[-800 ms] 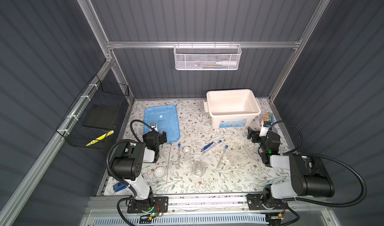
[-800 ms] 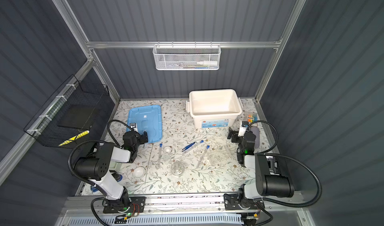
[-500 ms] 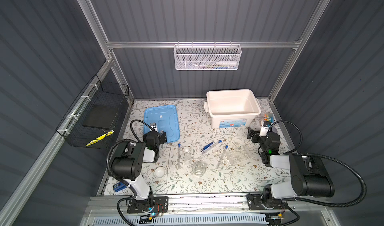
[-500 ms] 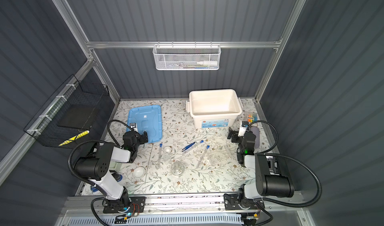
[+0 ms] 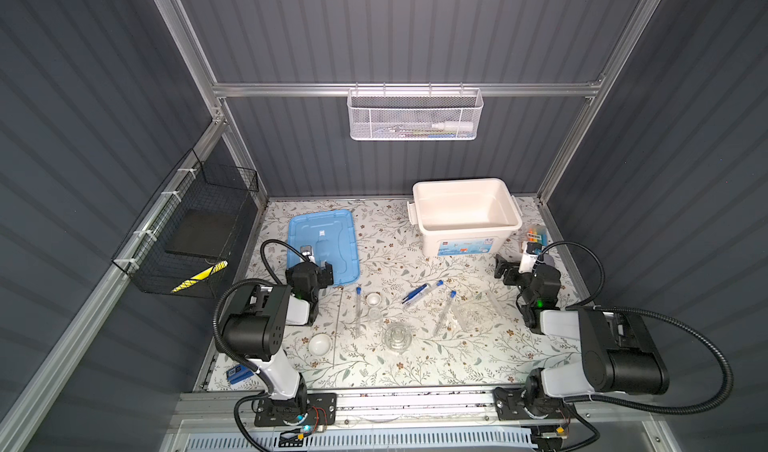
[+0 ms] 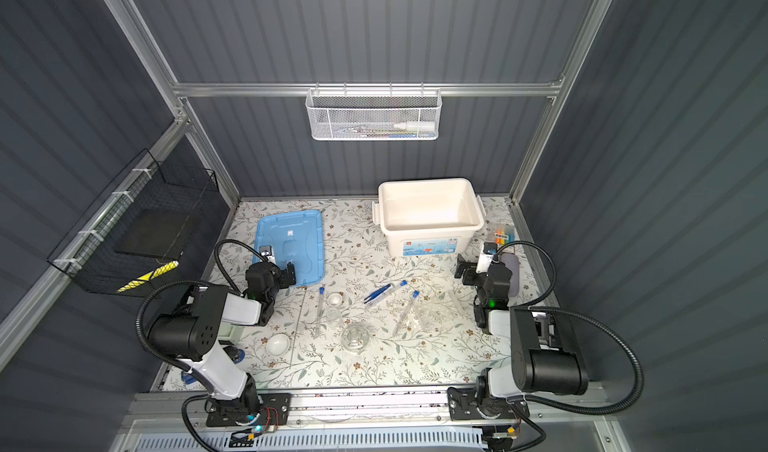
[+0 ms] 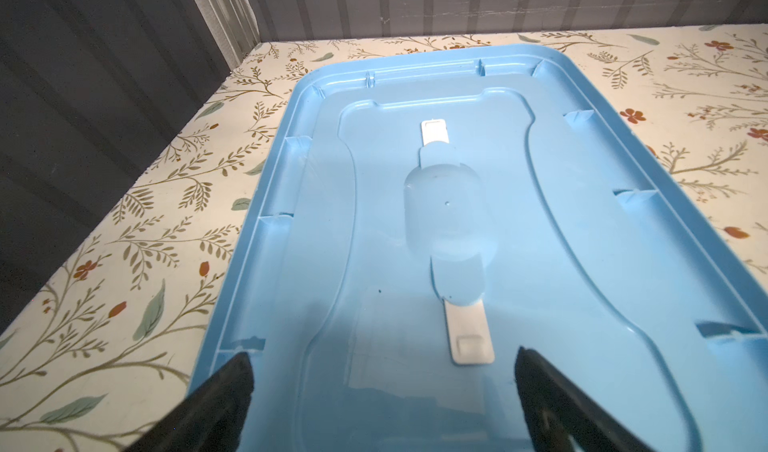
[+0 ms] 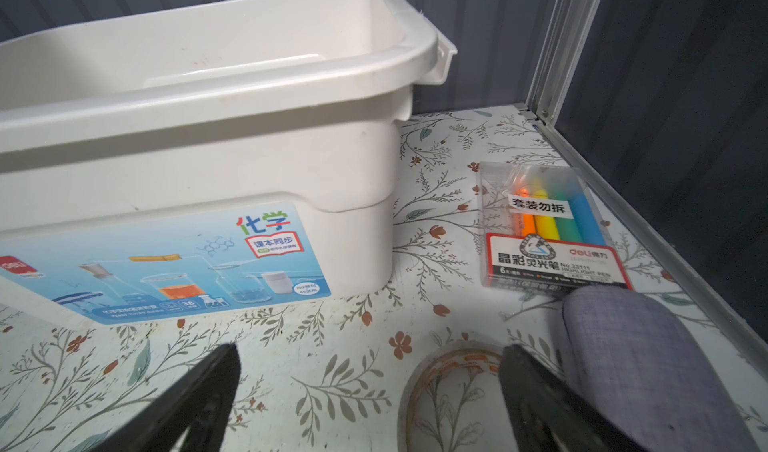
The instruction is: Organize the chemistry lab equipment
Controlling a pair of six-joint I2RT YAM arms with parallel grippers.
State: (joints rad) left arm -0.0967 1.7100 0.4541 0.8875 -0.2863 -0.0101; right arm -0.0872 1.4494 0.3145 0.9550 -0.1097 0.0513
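Two pincers, both spread wide, empty.
Left gripper (image 7: 380, 367): over the blue lid (image 5: 332, 230), which is set aside so the box stays open.
Mid-table, loose and unpacked: test tubes (image 5: 358, 315), white dishes (image 5: 373, 299), blue tweezers (image 5: 415, 294), clear glassware (image 5: 397, 338).
White chemistry-kit bin (image 5: 465, 240): empty, the likely destination.
Right gripper (image 8: 370, 358): just beside the bin.

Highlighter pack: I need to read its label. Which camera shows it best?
The right wrist view: the highlighter pack lies close, its label and coloured pens clear. In both top views it is a small coloured patch beside the white bin. The left wrist view misses it.
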